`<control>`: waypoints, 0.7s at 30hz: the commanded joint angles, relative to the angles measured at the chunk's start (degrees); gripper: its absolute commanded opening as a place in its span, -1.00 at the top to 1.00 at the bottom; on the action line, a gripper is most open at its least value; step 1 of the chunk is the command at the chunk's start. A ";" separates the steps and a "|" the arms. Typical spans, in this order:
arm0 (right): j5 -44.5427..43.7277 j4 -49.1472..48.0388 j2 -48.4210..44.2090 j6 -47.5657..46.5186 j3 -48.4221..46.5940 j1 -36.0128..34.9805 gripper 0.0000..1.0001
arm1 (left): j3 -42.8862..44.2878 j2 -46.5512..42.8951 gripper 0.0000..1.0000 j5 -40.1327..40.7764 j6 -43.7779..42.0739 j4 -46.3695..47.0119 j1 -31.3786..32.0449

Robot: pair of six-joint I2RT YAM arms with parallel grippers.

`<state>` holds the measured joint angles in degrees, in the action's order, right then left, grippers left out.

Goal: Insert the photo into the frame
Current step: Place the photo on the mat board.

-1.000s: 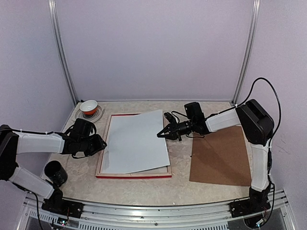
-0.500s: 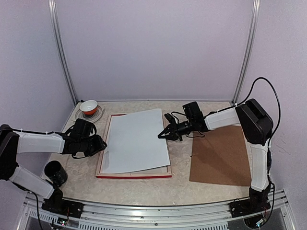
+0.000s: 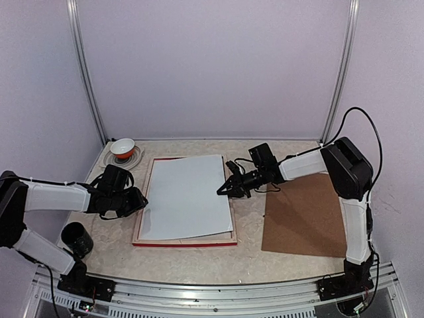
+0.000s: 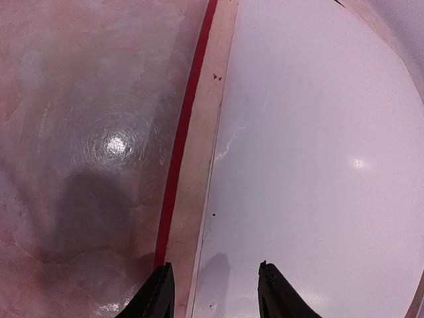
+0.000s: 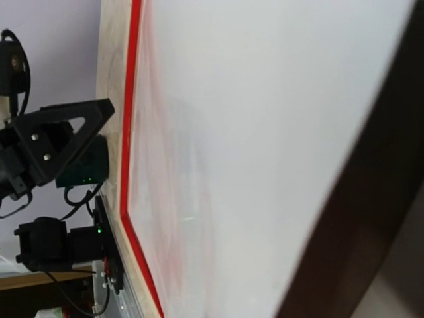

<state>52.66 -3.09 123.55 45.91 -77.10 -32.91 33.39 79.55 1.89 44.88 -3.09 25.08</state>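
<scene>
White side up, photo covers frame; left tool parted, right tool: cannot tell.

Nothing to read here: the photo shows only its plain white back, the frame bare wood and red edge.

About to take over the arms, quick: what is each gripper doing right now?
Left gripper: open, jaws apart over the left edge of the frame.
Right gripper: at the right edge of the photo; cannot tell whether it is shut on it.
</scene>
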 commanded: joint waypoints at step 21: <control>-4.16 -4.49 0.99 4.83 0.60 -0.66 0.96 | -0.91 0.59 0.13 -0.66 0.56 1.01 -0.34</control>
<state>49.74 -5.10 123.81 49.10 -77.17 -32.97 33.34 80.01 1.54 44.99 -3.03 25.08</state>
